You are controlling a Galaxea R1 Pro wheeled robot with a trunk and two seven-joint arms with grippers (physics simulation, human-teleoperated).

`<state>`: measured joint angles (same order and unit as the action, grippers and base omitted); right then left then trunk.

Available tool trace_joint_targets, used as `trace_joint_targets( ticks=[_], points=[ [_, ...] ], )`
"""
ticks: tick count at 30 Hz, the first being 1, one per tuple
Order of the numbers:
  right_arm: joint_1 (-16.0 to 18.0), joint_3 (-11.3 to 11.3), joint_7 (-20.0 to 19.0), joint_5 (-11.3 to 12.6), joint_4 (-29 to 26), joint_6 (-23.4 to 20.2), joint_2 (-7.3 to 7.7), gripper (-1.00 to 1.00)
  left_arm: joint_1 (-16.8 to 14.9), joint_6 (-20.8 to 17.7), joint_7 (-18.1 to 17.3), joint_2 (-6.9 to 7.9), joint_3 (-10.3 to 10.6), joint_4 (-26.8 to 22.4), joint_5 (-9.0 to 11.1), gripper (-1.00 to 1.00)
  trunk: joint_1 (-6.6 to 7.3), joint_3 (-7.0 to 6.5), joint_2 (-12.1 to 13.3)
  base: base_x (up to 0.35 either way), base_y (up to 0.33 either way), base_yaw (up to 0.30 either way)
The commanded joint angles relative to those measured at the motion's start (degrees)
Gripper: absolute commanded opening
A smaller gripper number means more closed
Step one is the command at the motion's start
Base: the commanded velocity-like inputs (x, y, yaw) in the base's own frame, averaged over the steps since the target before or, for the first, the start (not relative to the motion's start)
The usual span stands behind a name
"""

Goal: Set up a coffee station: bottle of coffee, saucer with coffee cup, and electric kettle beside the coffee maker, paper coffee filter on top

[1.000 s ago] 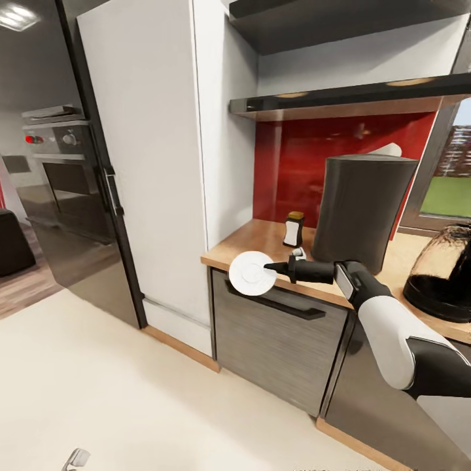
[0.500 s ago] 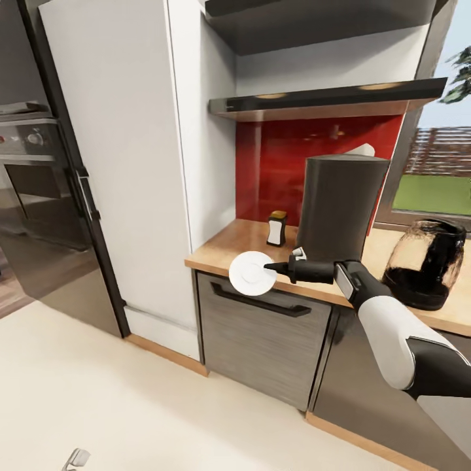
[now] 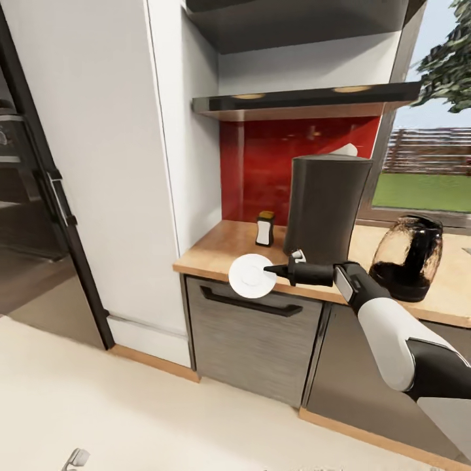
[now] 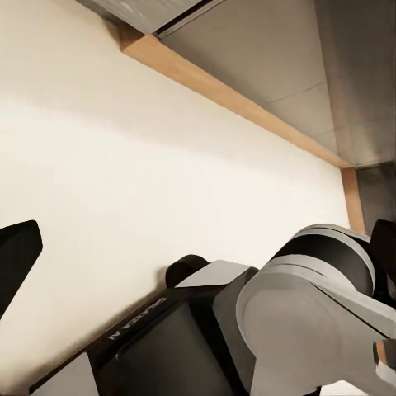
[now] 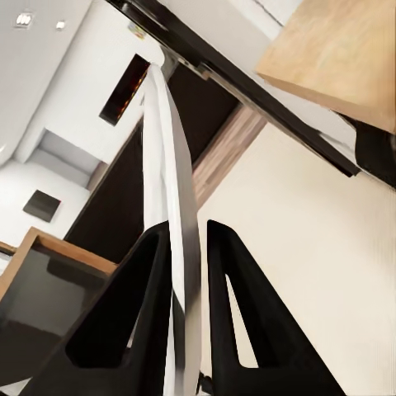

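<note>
My right gripper [image 3: 269,268] is shut on the rim of the white saucer [image 3: 250,276], held tilted on edge in front of the countertop [image 3: 216,247]. The right wrist view has the saucer [image 5: 169,198] edge-on between the two black fingers [image 5: 235,289]. On the counter stand the tall dark-grey coffee maker [image 3: 325,206] with a white paper filter [image 3: 345,150] on top, the small bottle of coffee [image 3: 265,229] to its left, and the glass electric kettle [image 3: 407,257] to its right. The coffee cup is out of view. One dark left fingertip [image 4: 16,256] hangs over the floor.
A tall white cabinet [image 3: 98,163] stands left of the counter, with a dark fridge [image 3: 39,209] beyond it. Grey drawer fronts [image 3: 255,340] sit under the counter. Dark shelves [image 3: 301,98] hang above a red backsplash. A pale floor [image 3: 131,412] lies in front.
The whole picture has slid left, so the camera has turned right. The counter's things now sit nearer the middle. My right gripper keeps the saucer at the same spot in the picture.
</note>
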<state>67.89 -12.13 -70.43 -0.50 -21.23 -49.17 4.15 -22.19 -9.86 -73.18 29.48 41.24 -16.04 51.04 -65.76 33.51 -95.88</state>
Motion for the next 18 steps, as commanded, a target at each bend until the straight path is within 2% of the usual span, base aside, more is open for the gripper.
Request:
trace_joint_targets(
  ticks=[1,5,12,18],
  points=[
    [0.05,-0.26,-0.23,0.06,0.02,-0.63,-0.02,-1.00,-0.05,-0.60,-0.12,0.05,0.42,-0.05,0.55,1.00,0.00,0.06,-0.03,0.001,0.010,-0.282],
    [0.05,-0.26,-0.23,0.06,0.04,-0.64,0.02,-1.00,-0.05,-0.60,-0.12,0.05,0.42,-0.05,0.55,1.00,0.00,0.06,-0.03,0.074,0.126,-0.283],
    [0.05,-0.34,-0.30,0.14,0.04,-0.66,0.15,-1.00,-0.05,-0.60,-0.12,0.05,0.42,-0.05,0.55,1.00,0.00,0.06,-0.03,0.160,0.254,-0.271],
    [0.05,-0.35,-0.85,0.15,0.04,-0.66,0.16,-1.00,-0.05,-0.60,-0.12,0.05,0.42,-0.05,0.55,1.00,0.00,0.06,-0.03,0.112,0.292,-0.127]
  ],
)
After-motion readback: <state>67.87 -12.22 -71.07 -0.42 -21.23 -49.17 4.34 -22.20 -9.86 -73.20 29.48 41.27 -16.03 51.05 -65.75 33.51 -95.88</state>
